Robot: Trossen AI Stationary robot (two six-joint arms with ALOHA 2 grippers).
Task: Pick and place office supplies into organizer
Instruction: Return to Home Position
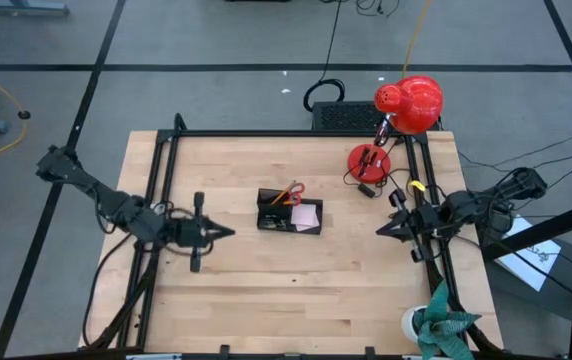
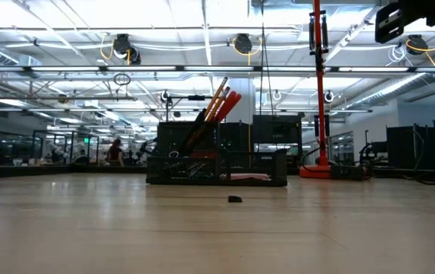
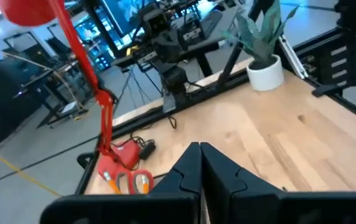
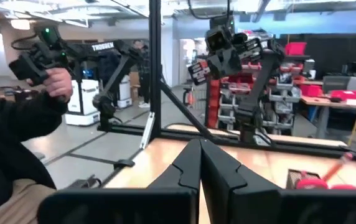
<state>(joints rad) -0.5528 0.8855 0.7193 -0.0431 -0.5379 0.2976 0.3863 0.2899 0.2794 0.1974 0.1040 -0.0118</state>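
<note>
High view: the black compartmented desk organizer (image 1: 276, 222) sits mid-table between the arms. Red-handled scissors (image 1: 295, 189) and orange pencils (image 1: 282, 195) stand in its taller section, leaning with their upper ends out. That section is presumably used because its depth keeps long items upright. A pale pink square sticky-note pad (image 1: 306, 214) lies flat in the low compartment beside them. The left gripper (image 1: 228, 232) and right gripper (image 1: 380, 231) point toward the organizer from well apart and carry nothing. I judge this a parked stance, with loading largely done. A red desk lamp (image 1: 416, 98) and a green plant (image 1: 436, 325) stand along the right edge, outside the work.

Low view: one small black piece (image 2: 235, 199) lies on the wooden table (image 2: 88, 228) in front of the organizer, apart from it. It is too small to identify. The organizer's front wall partly hides the lower compartments.

Left wrist view: the claw's fingers are pressed together and empty. Only the scissor handles and pencil ends show, and the organizer is cut off.

Right wrist view: the fingers again meet with nothing between them. A person's hand (image 4: 60, 84) holds a dark device beyond the table. The organizer is mostly out of frame.
</note>
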